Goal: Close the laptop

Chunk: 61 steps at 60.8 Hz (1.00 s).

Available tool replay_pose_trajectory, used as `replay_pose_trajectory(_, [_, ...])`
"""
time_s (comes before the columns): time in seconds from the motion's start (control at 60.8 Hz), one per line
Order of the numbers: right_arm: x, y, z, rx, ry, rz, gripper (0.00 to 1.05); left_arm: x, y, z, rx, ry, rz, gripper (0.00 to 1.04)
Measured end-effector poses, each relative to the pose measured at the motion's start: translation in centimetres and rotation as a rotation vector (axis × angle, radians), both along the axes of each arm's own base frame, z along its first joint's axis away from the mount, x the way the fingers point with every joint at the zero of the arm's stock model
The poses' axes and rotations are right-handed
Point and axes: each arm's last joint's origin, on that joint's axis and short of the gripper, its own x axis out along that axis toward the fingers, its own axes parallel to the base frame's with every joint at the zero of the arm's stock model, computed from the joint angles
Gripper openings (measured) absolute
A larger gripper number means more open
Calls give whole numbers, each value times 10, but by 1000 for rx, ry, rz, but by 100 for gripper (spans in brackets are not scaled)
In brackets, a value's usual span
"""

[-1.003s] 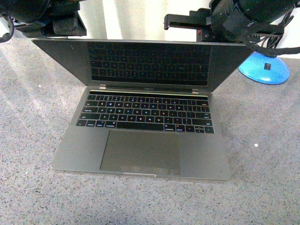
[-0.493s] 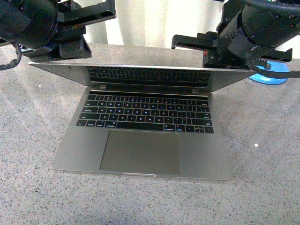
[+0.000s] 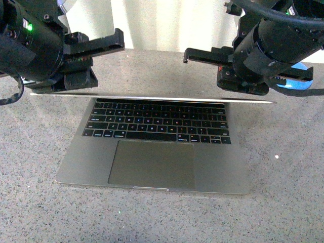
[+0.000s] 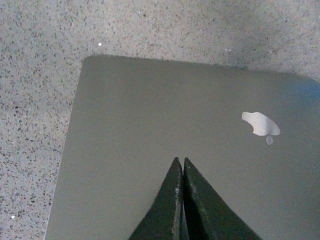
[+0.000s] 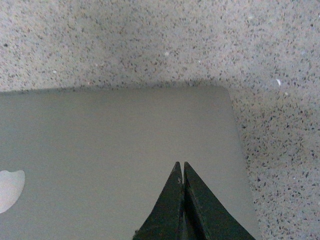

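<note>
As it is seen from the front, the laptop (image 3: 76, 162): set square on the speckled desk (image 3: 283, 202), base flat, keyboard (image 3: 157, 121) and trackpad (image 3: 152, 162) bare, long axis running left to right across the robot.
Lid (image 3: 152, 97), front view: caught edge-on as a thin pale line above the top row of keys, judged about halfway down; no screen is shown.
Hands, front view: the left hand (image 3: 86, 58) is held over the lid's left end and the right hand (image 3: 223, 66) over its right end, about equally near. The base lies below both and away from the robot, so the lid is judged to need bearing down and forward.
Change, front view: half a second earlier a band of screen with mirrored keys was shown under the lid edge. That band is now hidden, both hands are seen lower, and the base is unmoved.
Left wrist view: the left hand's fingertips (image 4: 172, 200) are clenched together on nothing, tips laid against the grey back of the lid, the apple logo (image 4: 259, 124) off to one side.
Right wrist view: the right hand's fingertips (image 5: 172, 205) are likewise pressed together and empty, near the lid's outer corner, with the desk beyond.
</note>
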Motion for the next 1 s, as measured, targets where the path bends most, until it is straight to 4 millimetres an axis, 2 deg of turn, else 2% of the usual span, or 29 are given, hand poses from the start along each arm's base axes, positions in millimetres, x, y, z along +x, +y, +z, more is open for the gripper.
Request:
replay_pose_trajectory(0.263, [-8,-1,-13,-9,28,2,1,-3,1,-12,11,26,3,4])
replay_pose_trajectory(0.789, [-17,-3,-26,-20,59,2,1,-8,3,-38,21,71,17,4])
replay_pose_trajectory(1.003, [-22,-2,-31,-17,69,0,1,-10,3,-43,19,80,22,4])
